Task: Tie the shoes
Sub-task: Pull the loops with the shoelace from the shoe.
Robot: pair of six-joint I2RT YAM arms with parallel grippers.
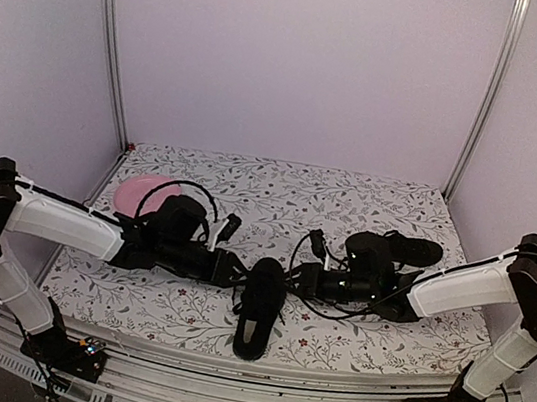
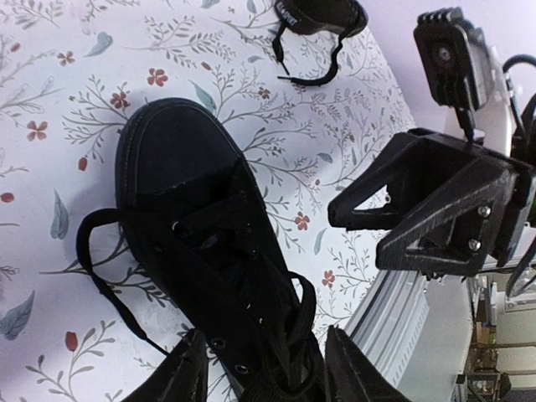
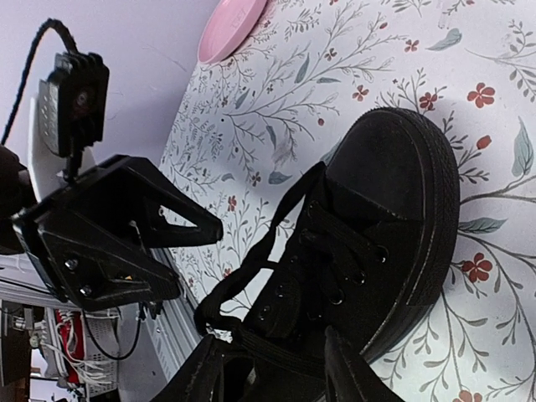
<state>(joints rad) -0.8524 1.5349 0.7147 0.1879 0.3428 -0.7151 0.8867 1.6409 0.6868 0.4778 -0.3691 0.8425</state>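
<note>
One black shoe (image 1: 260,309) lies in the middle near the front edge, toe toward the arms. It fills the left wrist view (image 2: 197,226) and the right wrist view (image 3: 377,234). Its laces are loose: one loop (image 2: 90,255) lies on the cloth, another strand (image 3: 264,247) runs off the side. My left gripper (image 2: 268,373) is open, its fingers either side of the shoe's collar and laces. My right gripper (image 3: 272,373) is open too, straddling the collar from the other side. The second shoe (image 1: 398,251) lies behind the right arm and also shows in the left wrist view (image 2: 322,15).
A pink plate (image 1: 142,190) sits at the back left behind the left arm; it also shows in the right wrist view (image 3: 230,25). The floral cloth (image 1: 350,198) covers the table. The metal front rail (image 1: 272,379) runs just below the shoe's heel. Walls close in on both sides.
</note>
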